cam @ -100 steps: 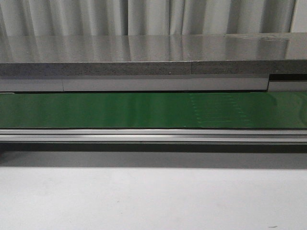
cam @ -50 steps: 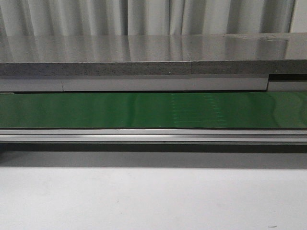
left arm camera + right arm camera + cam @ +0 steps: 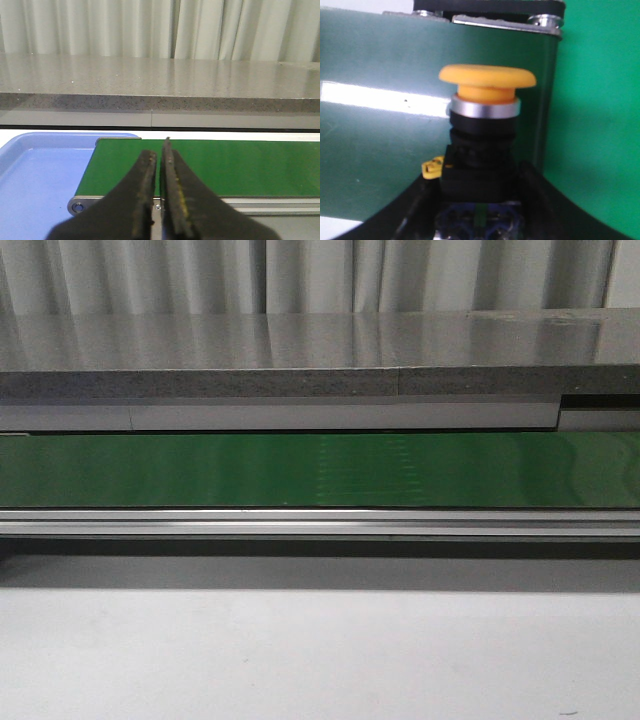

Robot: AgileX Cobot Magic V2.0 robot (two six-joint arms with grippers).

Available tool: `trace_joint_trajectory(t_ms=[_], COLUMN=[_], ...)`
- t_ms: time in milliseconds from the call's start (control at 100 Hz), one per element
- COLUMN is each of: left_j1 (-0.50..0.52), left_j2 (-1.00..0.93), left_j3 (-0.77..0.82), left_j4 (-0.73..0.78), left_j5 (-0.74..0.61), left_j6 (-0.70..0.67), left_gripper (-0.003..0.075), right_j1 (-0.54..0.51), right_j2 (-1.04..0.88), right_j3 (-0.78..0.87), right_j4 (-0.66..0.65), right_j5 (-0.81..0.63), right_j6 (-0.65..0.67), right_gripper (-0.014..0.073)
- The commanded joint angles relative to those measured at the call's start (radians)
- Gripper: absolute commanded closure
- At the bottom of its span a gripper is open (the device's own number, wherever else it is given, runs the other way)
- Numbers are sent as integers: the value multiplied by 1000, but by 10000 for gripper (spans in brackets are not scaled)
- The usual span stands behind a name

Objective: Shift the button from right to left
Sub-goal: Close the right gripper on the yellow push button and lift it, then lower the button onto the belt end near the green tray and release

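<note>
The right gripper (image 3: 477, 200) pinches the button (image 3: 482, 130) by its black body above the green belt (image 3: 375, 150); its fingertips are blurred. The left gripper (image 3: 160, 172) is pressed nearly together, empty, near a blue tray (image 3: 35, 180). The front view shows neither arm.

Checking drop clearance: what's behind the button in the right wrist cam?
Behind the button, held by the right gripper, lies the green belt and its metal end bracket. The belt directly behind it is hidden.

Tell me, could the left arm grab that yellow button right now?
Probably not. The button sits between the right gripper's fingers, while the left gripper, shut and empty, hangs near the blue tray at the green belt's end, with no button in its view.
</note>
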Motion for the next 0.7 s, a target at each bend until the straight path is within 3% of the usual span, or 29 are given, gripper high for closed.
trace_joint_trajectory(t_ms=[0,210,560,690], left_j1=[1,1,1,1], left_j2=[-35,-35,-35,-35], left_j3=[41,41,41,41], left_j4=[-8,-8,-8,-8], left_j5=[-82,-82,-82,-82], left_j6=[-9,-9,-9,-9], left_gripper=[715,715,715,715], right_j1=[4,4,4,4], right_j2=[-48,-43,3,17], right_j3=[16,74,74,74], right_j4=[-5,-4,7,19], right_j5=[-80,-160,-148,-143], right_j6=[6,6,6,6], right_gripper=[379,379,379,331])
